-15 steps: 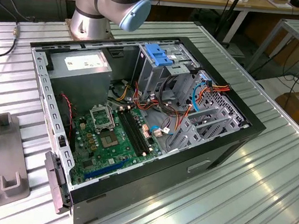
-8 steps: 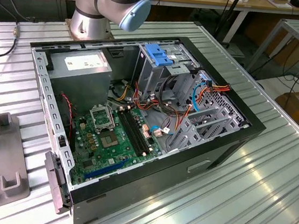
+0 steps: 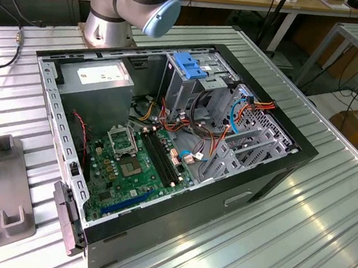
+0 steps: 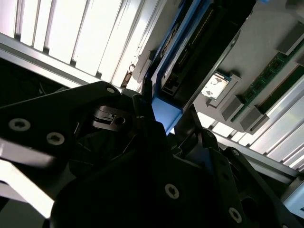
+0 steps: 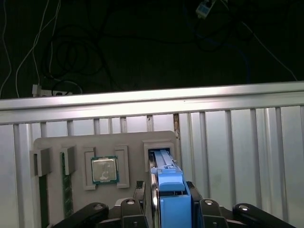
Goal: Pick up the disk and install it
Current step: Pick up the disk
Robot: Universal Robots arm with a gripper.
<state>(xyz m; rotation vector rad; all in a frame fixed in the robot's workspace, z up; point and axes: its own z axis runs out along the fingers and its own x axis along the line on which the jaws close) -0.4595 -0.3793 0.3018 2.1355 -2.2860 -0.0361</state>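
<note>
This is looking like the pick-up step: the end effector (image 5: 166,189) is gripping the disk (image 5: 171,204) by its blue rails while it is standing on edge in the grey holder's (image 5: 128,140) slot on the desk (image 5: 232,142); freeing it is calling for a straight, untilted pull.

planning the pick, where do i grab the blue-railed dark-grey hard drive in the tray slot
Grip the dark-grey hard drive with bright blue plastic rails by its blue-tabbed free end, across its thin width, coming from above: it stands on edge in a slot of the grey plastic tray, so that end sticks out.
</note>
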